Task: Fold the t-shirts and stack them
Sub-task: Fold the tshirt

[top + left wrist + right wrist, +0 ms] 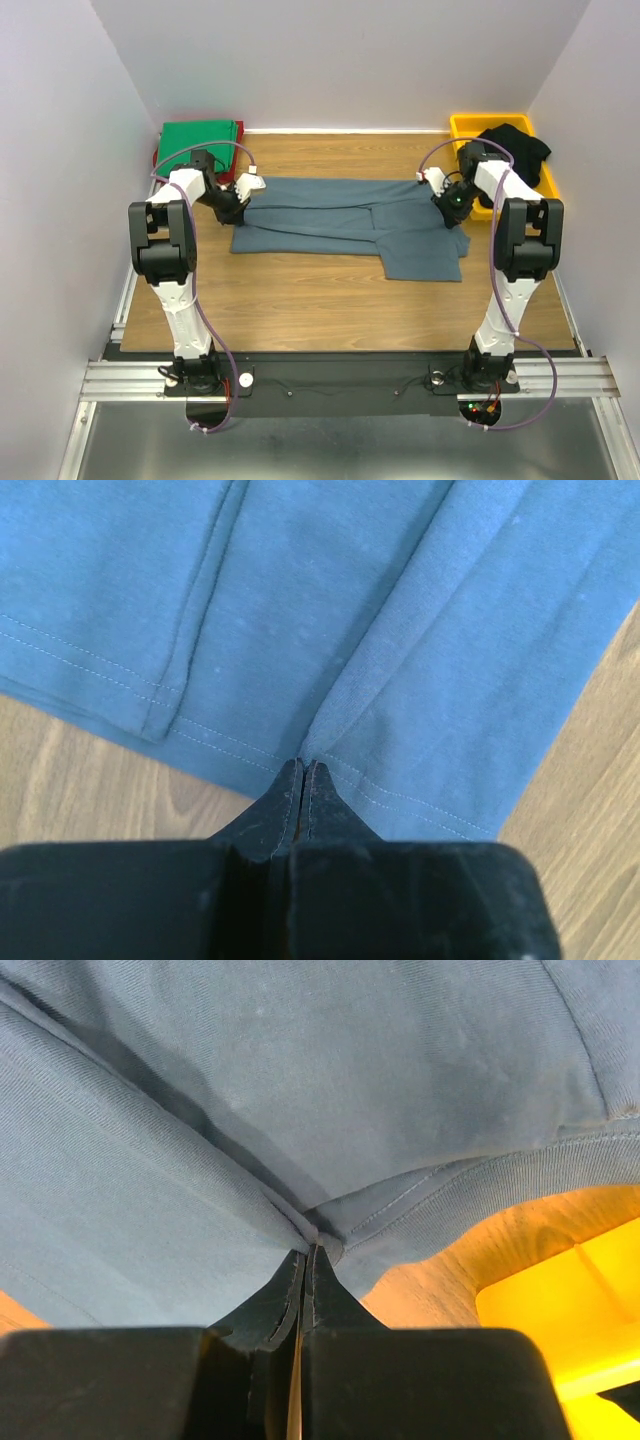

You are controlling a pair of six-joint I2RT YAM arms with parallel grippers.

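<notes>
A slate blue-grey t-shirt (345, 220) lies spread lengthwise across the wooden table, partly folded, with a flap hanging toward the near right. My left gripper (232, 207) is shut on its hem edge at the left end; in the left wrist view (303, 763) the jaws pinch a fold of the shirt (330, 610). My right gripper (447, 207) is shut on the shirt near the collar at the right end, seen in the right wrist view (308, 1252) pinching the cloth (250, 1080). A green t-shirt (200, 137) lies folded on a red one (160, 157) at the far left. A black t-shirt (515, 150) hangs over the bin.
A yellow plastic bin (470, 125) stands at the far right corner, also showing in the right wrist view (560, 1300). Walls enclose the table on three sides. Bare wood (300, 300) lies between the shirt and the arm bases.
</notes>
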